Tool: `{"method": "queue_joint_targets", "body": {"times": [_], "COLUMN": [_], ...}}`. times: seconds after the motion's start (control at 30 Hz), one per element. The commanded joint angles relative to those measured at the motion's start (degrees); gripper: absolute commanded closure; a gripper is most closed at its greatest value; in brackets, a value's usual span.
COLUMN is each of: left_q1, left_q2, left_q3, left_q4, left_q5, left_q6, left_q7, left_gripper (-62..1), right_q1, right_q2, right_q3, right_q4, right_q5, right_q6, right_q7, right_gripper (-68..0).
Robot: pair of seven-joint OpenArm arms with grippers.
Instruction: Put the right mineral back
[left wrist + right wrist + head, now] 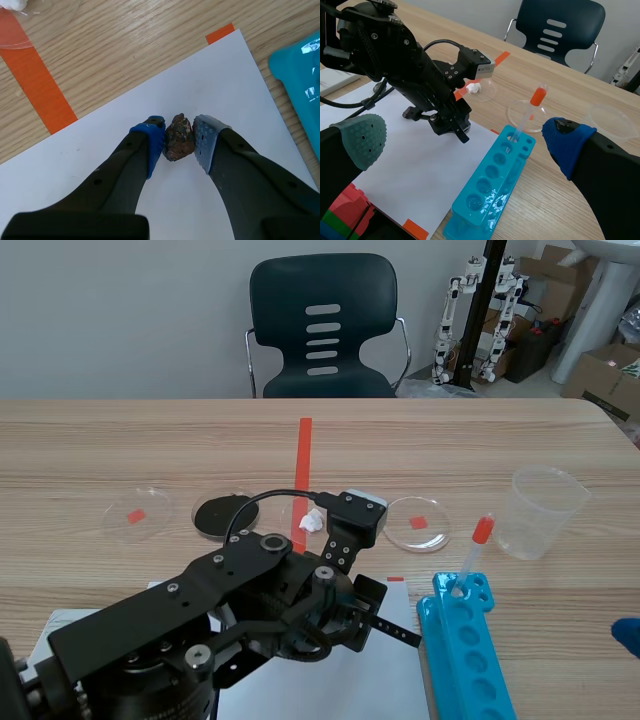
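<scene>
Scene view: the left arm (200,610) covers its own jaws and the mineral, so neither is visible here. Four round dishes sit in a row on the table (100,450): one clear dish (137,515), one dark dish (222,513), one dish with a white lump (313,520) partly behind the arm, and one more clear dish (418,523). There is one plastic cup (540,510). One blue rack (465,650) is cut off by the frame and holds one orange-capped dropper (472,555). Of the right jaws only a blue pad tip (628,635) shows.

Left wrist view: one brown mineral (179,140) is pinched in the left jaws, blue pad (152,142) on one side, grey pad (204,142) on the other, over the white sheet (100,145). Can't tell if it touches the sheet. Only a corner of the rack (300,65) shows.

Right wrist view: the right jaws are spread wide and hold nothing, grey-green pad (362,137) well apart from the blue pad (565,142). The mineral is hidden under the left arm (420,60). One rack (492,192), one dropper (527,115) and two dishes are visible.
</scene>
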Motion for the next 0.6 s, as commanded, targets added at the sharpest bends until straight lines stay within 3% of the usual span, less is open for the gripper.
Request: {"method": "queue_joint_targets", "body": {"times": [0.0, 0.4, 0.57], "left_q1": [-0.9, -1.2, -1.2], "left_q2": [1.1, 2.5, 2.5], "left_q3": [-0.5, -0.5, -0.5], "left_q4": [0.4, -1.5, -1.5], "left_q5": [-0.2, -0.2, -0.3], "left_q6": [-0.2, -0.5, -0.5], "left_q7": [-0.8, -1.4, -1.6], "left_gripper": [-11.6, -11.8, -19.2], "right_q1": [0.2, 0.2, 0.2], "right_q2": [0.0, 0.0, 0.0], "right_q3": [0.3, 0.3, 0.3], "right_q4": [1.2, 1.2, 1.2], "right_q5": [0.4, 0.4, 0.4], "right_q6": [0.0, 0.0, 0.0], "right_q7": [0.9, 0.9, 0.9], "right_gripper": [-67.9, -67.9, -67.9]}}
